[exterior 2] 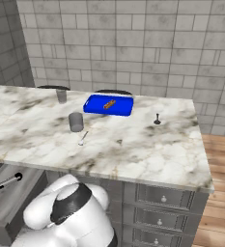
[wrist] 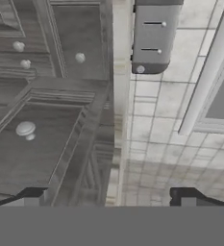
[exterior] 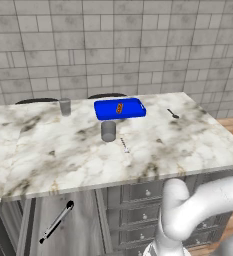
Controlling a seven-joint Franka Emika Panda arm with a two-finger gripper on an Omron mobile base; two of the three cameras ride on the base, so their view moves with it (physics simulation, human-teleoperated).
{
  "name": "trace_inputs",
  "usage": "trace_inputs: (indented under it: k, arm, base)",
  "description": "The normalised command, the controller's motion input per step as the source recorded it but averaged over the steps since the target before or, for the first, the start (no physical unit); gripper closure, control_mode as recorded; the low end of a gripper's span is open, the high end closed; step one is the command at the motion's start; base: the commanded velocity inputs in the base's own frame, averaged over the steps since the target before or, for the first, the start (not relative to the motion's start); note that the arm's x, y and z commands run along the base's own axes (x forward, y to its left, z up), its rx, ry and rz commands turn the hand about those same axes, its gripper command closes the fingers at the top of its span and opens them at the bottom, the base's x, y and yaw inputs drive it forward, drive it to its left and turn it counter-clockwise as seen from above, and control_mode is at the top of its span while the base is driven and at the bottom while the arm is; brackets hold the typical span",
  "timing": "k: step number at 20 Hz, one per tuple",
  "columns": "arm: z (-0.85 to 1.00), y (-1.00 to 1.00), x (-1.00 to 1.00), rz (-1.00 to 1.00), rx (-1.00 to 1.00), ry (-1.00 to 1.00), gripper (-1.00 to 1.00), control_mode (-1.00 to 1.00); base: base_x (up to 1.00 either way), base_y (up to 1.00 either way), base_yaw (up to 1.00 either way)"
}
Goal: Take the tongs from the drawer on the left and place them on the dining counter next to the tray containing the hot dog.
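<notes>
Silver-grey tongs [exterior: 57,222] lie in the pulled-out drawer [exterior: 83,227] at my seven o'clock, my gripper [wrist: 108,198] spread wide, empty.

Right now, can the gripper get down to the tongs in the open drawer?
Probably yes. The tongs lie exposed in the open drawer, nothing on top. The gripper is open and empty, but pointed at cabinet fronts, so the arm must swing over; the dining counter edge overhangs nearby.
</notes>
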Motion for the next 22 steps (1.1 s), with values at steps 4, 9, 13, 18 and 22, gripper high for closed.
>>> trace_inputs:
  k: [4, 9, 13, 18, 22]
  arm:
    - [0.61, -0.01, -0.25, -0.10, 0.02, 0.00, -1.00, -1.00]
    - [0.09, 0.00, 0.00, 0.00, 0.00, 0.00, -1.00, -1.00]
    - [0.95, 0.00, -0.08, -0.07, 0.00, 0.00, -1.00, -1.00]
    - [1.00, 0.00, -0.41, -0.09, 0.00, 0.01, -1.00, -1.00]
    - [1.00, 0.00, -0.28, -0.11, 0.00, 0.17, -1.00, -1.00]
  base:
    - [0.00, 0.00, 0.00]
    - [0.00, 0.00, 0.00]
    - [0.00, 0.00, 0.00]
    - [0.00, 0.00, 0.00]
    - [0.00, 0.00, 0.00]
